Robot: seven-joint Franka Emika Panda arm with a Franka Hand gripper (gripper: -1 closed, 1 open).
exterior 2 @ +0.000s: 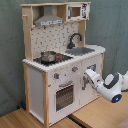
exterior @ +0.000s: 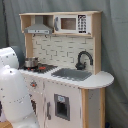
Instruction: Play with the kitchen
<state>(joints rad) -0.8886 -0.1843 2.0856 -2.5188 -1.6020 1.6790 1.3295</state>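
Your arm (exterior 2: pixel 111 86) is reaching toward the front of the kitchen (exterior 2: pixel 59 60) in the second exterior view, with the gripper (exterior 2: pixel 86 74) right by the white door near the front right corner. You cannot tell if its fingers are open or closed. The kitchen is standing on the wood floor (exterior 2: pixel 20 119). A small pot (exterior 2: pixel 48 55) is sitting on the stove at the counter's left end, and the black faucet (exterior 2: pixel 74 39) is standing behind the sink (exterior 2: pixel 82 50).

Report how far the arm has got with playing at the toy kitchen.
Done: nothing shows yet; the kitchen has its oven door shut and the small pot on the hob. In hand: in the second exterior view the arm reaches toward the cabinet front beside the oven. Left: any actual opening, turning or moving.
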